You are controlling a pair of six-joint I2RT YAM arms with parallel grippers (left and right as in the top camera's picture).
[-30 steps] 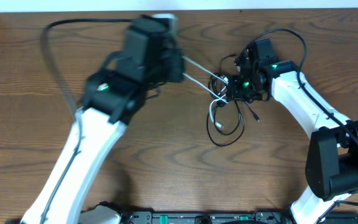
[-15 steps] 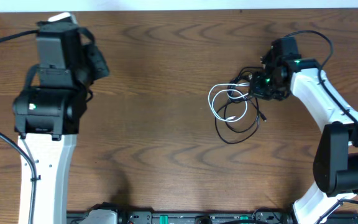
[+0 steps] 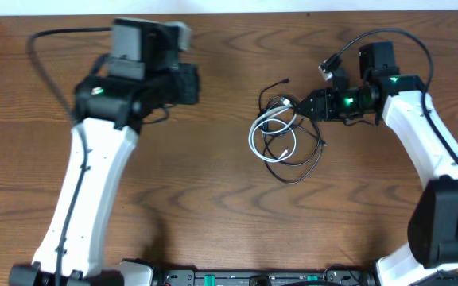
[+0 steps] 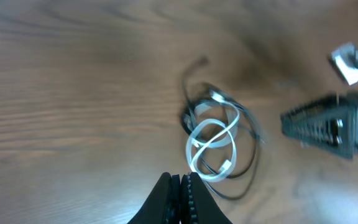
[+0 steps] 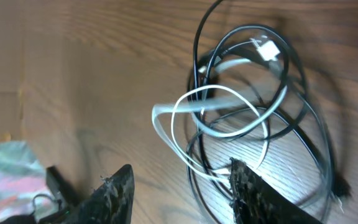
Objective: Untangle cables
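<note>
The white cable (image 3: 270, 135) and the black cable (image 3: 299, 168) lie in one tangled coil on the table right of centre. My right gripper (image 3: 307, 104) is open at the coil's upper right edge. In the right wrist view the white loops (image 5: 219, 118) cross the black loops (image 5: 303, 124), and some strands run between my open jaws (image 5: 180, 171) and against the right finger. My left gripper (image 3: 191, 84) is shut and empty, well left of the coil. In the left wrist view my shut jaws (image 4: 182, 186) are just below the white loops (image 4: 213, 143) and the black cable (image 4: 191, 93).
The table is bare brown wood (image 3: 213, 199). A thick black arm wire (image 3: 54, 48) loops at the upper left, and another (image 3: 404, 36) arcs over the right arm. A black rail (image 3: 253, 278) runs along the front edge.
The left arm let go of the stretched white cable, swung far left, then came back towards the centre. The coil fell slack and shifted left. The right gripper turned to point left at it.
</note>
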